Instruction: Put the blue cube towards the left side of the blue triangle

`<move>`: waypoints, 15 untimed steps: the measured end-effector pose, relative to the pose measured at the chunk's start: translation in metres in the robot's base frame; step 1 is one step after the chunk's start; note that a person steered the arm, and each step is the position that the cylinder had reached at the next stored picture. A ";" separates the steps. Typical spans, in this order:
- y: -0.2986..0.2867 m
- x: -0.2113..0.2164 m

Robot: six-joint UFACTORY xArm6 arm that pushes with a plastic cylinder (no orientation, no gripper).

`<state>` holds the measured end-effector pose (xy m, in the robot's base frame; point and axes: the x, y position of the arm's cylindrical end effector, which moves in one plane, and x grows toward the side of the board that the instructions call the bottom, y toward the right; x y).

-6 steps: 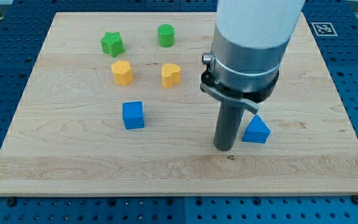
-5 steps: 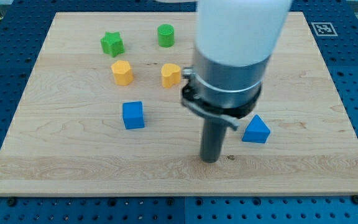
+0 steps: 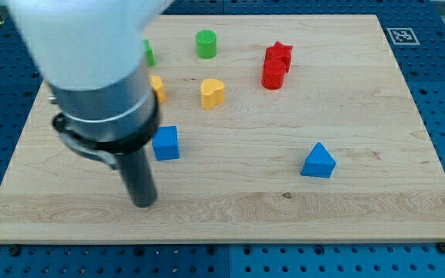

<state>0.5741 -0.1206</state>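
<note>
while tip [image 3: 144,204] sits lower-left, blue cube [image 3: 165,144] squared to view.

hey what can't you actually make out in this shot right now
Camera view:
- green star: mostly hidden behind the arm; its shape is not readable here.
- orange block: left part covered by the arm.
- blue cube: left edge touches or slips behind the arm.
- my tip: motion-blurred, below-left of the cube.

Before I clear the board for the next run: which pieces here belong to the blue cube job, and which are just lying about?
Part of the job:
- blue cube
- blue triangle
- my tip, just below and left of the cube in the view

Just lying about:
- green cylinder
- green block, mostly hidden by the arm
- two yellow blocks
- two red blocks
</note>
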 end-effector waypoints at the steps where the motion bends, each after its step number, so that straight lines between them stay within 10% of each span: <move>1: -0.044 -0.032; 4: -0.058 -0.085; 15: 0.065 -0.071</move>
<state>0.5035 -0.0553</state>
